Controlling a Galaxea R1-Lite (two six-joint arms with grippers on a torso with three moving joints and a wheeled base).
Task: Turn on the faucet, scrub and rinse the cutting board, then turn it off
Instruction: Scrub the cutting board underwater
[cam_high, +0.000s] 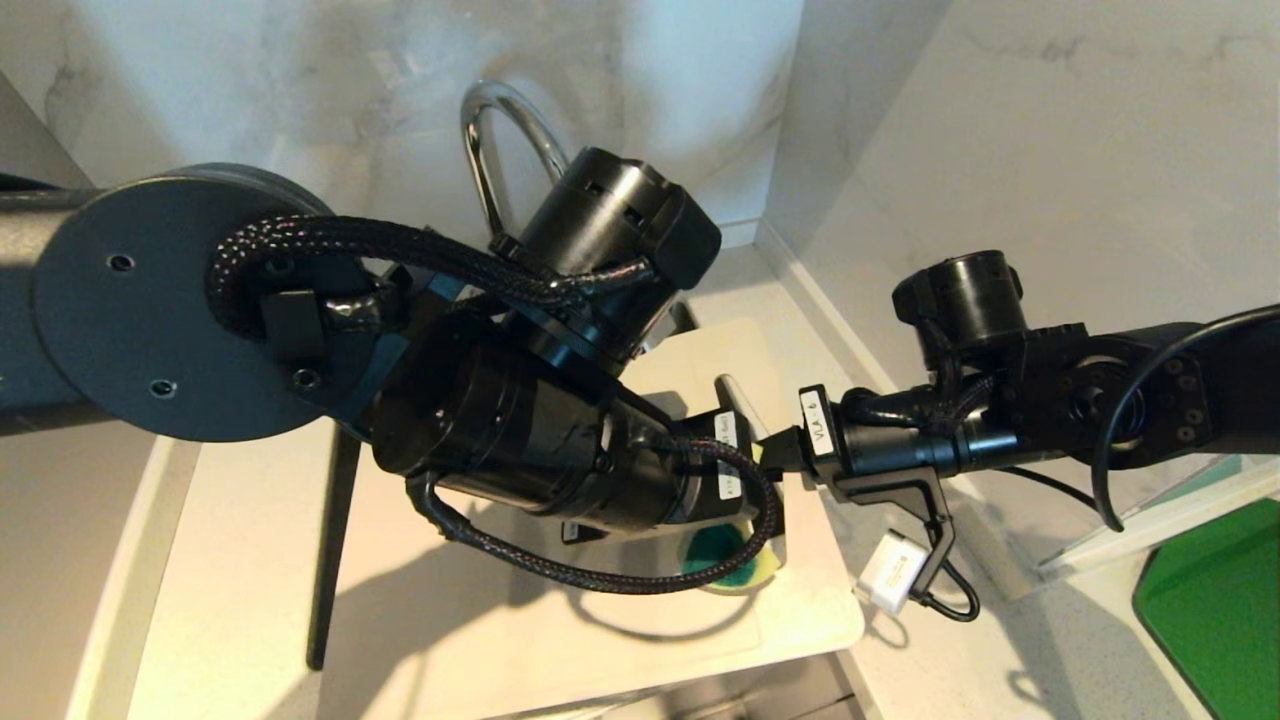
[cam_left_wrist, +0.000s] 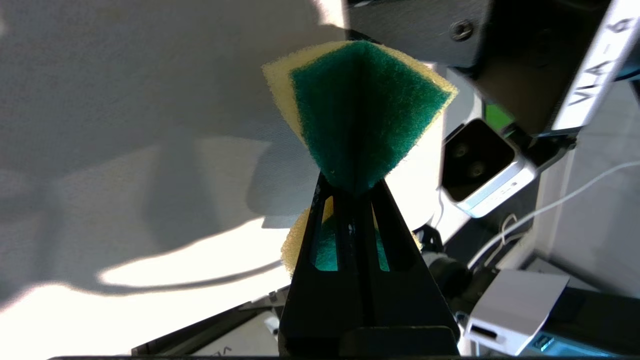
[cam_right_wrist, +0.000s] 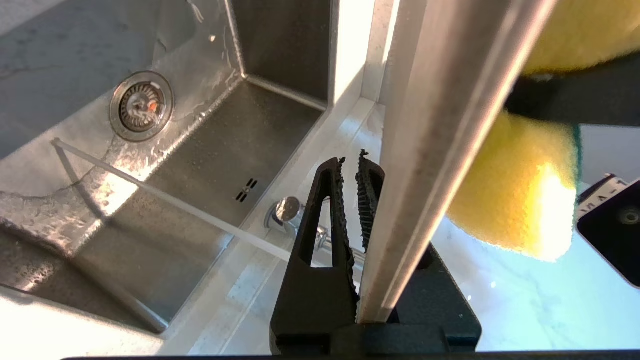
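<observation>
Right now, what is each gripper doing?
Left gripper: shut on the sponge.
Right gripper: shut on the cutting board's edge.

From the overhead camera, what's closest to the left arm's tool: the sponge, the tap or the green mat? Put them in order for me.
Measured from the left tool, seen from the head camera:
1. Sponge: pinched in the tool, over the cutting board.
2. Tap: at the back, behind the left arm.
3. Green mat: far off on the right, on the counter.

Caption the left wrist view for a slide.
Left gripper pinches a folded green-and-yellow scrubbing sponge over the pale beige cutting board.
</observation>
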